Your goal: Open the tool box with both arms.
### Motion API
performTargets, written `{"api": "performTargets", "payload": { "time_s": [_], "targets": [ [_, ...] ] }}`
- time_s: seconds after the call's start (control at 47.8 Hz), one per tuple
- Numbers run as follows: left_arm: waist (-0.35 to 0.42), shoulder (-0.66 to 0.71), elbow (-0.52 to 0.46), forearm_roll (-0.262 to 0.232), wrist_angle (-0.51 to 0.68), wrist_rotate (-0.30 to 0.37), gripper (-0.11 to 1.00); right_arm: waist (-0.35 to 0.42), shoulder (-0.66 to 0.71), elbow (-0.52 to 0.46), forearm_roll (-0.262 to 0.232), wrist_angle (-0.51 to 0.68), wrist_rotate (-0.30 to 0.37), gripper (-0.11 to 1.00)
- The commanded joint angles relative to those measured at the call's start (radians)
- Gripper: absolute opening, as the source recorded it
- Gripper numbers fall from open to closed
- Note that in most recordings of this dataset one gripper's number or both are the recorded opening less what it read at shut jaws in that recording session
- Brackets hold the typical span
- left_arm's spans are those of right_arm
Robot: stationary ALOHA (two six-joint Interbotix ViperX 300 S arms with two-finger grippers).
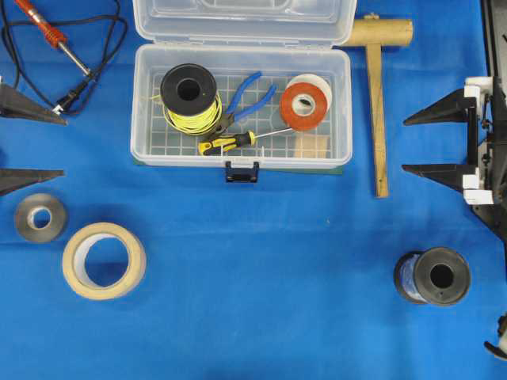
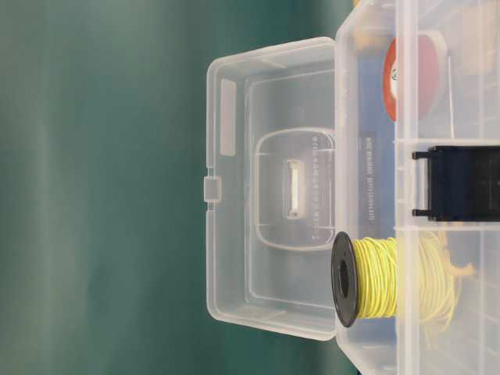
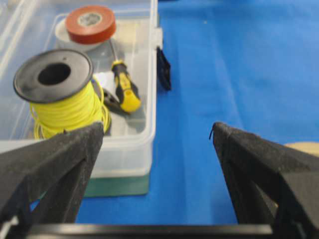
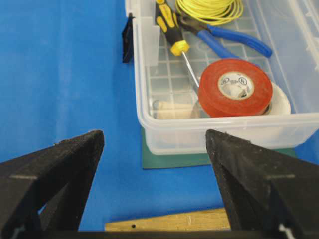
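Soldering iron (image 1: pixel 51 30): red handle with a black cable, at the far left of the tool box, near the upper edge of the overhead view.
Left gripper (image 1: pixel 28 141): left of the tool box and well apart from it; its two black pointed fingers stand wide and nothing is between them.
Grey tape roll (image 1: pixel 40 216): left of the tool box and nearer to the camera side, just under the left gripper.
Masking tape roll (image 1: pixel 104 260): cream colour, beside the grey tape roll, lower left from the tool box.
Tool box (image 1: pixel 150 150): clear plastic, in the upper middle of the blue cloth; the lid (image 1: pixel 238 20) is open and leans back behind the box; the dark blue latch (image 1: pixel 242 171) hangs at the front wall.
Yellow wire spool (image 1: pixel 190 99): inside the tool box, at its left end.
Blue pliers (image 1: pixel 249 96): inside the tool box, in the middle.
Screwdriver (image 1: pixel 228 142): yellow and black handle, inside the tool box near the front wall.
Red tape roll (image 1: pixel 302 104): inside the tool box, at its right end, lying on a white roll.
Wooden mallet (image 1: pixel 378 95): just right of the tool box, handle pointing to the front.
Black spool (image 1: pixel 434 276): right of the tool box and well in front of it.
Right gripper (image 1: pixel 436 142): right of the tool box, beyond the mallet; its fingers are spread wide and hold nothing.
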Motion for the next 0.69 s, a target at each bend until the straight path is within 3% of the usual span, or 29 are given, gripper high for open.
{"api": "performTargets", "payload": {
  "time_s": [0.0,0.669],
  "targets": [
    [-0.002,-0.002,-0.006,-0.003,0.002,-0.012,0.87,0.002,0.012,-0.011,0.003,-0.014,0.002,0.82],
    [-0.002,-0.005,-0.005,-0.003,0.025,-0.021,0.87,0.006,0.014,-0.011,0.002,-0.011,0.002,0.82]
  ]
}}
